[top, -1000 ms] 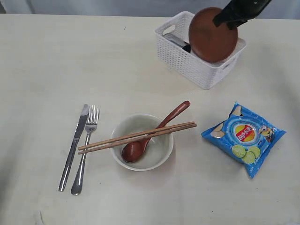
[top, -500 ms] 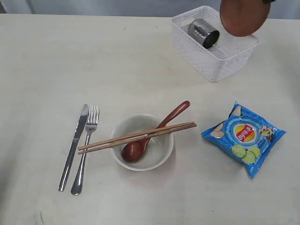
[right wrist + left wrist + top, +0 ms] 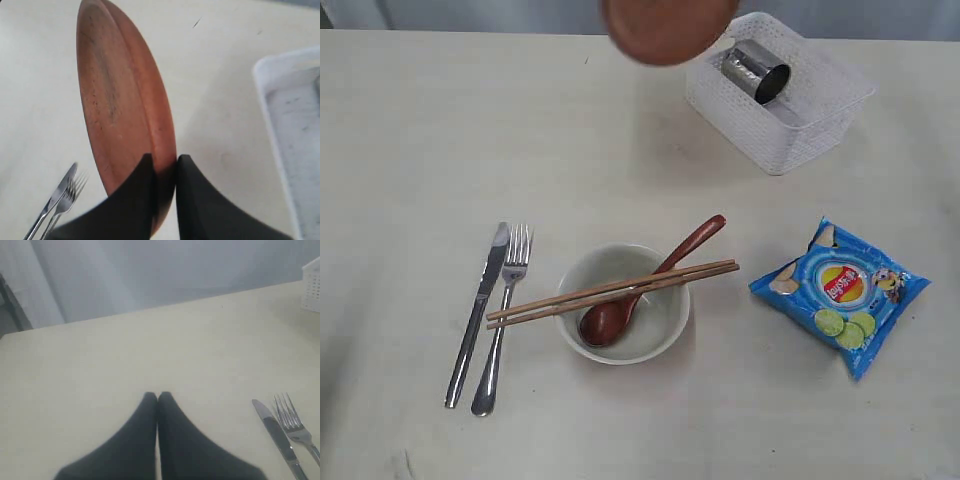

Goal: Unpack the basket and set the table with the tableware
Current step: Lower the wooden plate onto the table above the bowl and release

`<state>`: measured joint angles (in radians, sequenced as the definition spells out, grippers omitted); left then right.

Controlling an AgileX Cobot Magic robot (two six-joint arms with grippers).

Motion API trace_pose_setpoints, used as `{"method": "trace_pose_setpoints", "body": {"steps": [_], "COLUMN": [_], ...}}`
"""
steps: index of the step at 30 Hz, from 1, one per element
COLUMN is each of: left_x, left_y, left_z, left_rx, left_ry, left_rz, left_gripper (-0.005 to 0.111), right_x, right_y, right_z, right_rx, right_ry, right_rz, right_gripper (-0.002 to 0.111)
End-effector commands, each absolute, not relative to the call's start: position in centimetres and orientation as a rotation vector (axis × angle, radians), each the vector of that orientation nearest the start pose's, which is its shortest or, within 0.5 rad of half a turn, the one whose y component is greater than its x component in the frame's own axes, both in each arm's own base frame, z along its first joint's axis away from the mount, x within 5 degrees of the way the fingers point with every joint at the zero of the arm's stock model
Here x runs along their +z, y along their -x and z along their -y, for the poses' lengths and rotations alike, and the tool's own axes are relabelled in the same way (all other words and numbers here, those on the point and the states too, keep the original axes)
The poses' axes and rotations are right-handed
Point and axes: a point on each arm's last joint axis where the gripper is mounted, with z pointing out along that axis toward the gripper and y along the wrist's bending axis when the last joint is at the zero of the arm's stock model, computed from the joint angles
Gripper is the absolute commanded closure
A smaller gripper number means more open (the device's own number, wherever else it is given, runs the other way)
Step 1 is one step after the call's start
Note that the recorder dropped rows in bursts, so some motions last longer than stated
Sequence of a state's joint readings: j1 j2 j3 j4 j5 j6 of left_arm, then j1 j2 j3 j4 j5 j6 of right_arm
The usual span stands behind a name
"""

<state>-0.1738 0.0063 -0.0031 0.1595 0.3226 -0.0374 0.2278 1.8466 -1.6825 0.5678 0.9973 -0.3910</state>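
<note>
Left of the basket [image 3: 765, 135], no longer over it, the plate [image 3: 665, 30] hangs in the right jaws; left jaws closed.

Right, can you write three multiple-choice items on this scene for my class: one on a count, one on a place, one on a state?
1. How many steel pieces lie left of the bowl?
A. one
B. two
C. four

2. Where is the cup?
A. lying in the basket
B. in the bowl
C. held in the air

3. The right gripper is
A. open and empty
B. shut on the plate
C. shut on the cup

Answers:
1 B: only a knife and a fork lie there, side by side.
2 A: the cup rests on its side inside the basket.
3 B: the right wrist view shows the plate's rim pinched between the two fingers.
</note>
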Motion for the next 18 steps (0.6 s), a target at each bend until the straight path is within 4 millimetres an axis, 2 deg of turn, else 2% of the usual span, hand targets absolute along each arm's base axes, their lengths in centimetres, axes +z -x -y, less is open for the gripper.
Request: {"method": "trace_pose_setpoints", "body": {"steps": [1,5,11,15,18], "left_x": [18.4,18.4,18.4,18.4,18.4], "left_y": [-5.4,-5.4,-5.4,-5.4,-5.4], "left_z": [0.5,0.5,0.5,0.5,0.5], "left_rx": [-0.002,-0.002,-0.002,-0.002,-0.002], "left_ry": [-0.22,-0.22,-0.22,-0.22,-0.22], "left_rz": [-1.79,-1.79,-1.79,-1.79,-1.79], "left_gripper": [0.107,0.107,0.107,0.107,0.107], "right_x": [27.8,24.8,21.8,20.4,19.7], "right_y": [-38.5,-38.8,-38.4,-38.2,-38.5], "right_z": [-16.6,-19.1,-21.3,-21.5,-20.8], "right_rx": [0.721,0.739,0.762,0.734,0.602], "right_ry": [0.614,0.605,0.629,0.675,0.68], "right_rz": [-2.576,-2.636,-2.73,-2.782,-2.819], "right_gripper": [0.109,0.109,0.109,0.109,0.109]}}
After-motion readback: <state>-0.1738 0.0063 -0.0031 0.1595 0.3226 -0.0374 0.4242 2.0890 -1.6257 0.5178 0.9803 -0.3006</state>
